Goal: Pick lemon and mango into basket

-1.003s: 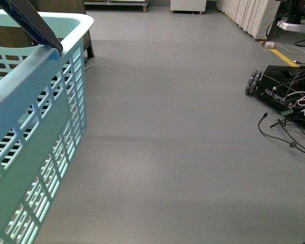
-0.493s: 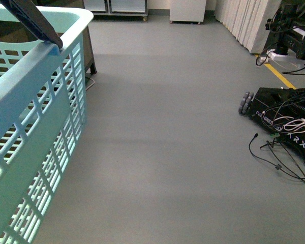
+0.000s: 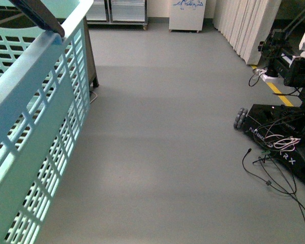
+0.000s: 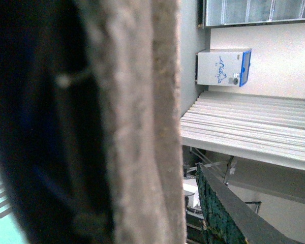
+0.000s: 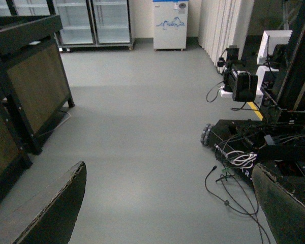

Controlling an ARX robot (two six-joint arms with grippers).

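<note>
Basket (image 3: 35, 117) sits tilted at robot's left, presumably carried by its rim toward the fruit; left gripper (image 4: 190, 203) state unreadable, right gripper (image 5: 168, 175) spread and empty; lemon, mango not in view.

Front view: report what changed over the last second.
The basket rose toward the picture's top edge. The black wheeled base slid lower and leftward, and the white fridge at the far wall came further into view, so the camera itself seems to have moved. The dark left gripper finger stays at the rim; no fruit shows.
</note>
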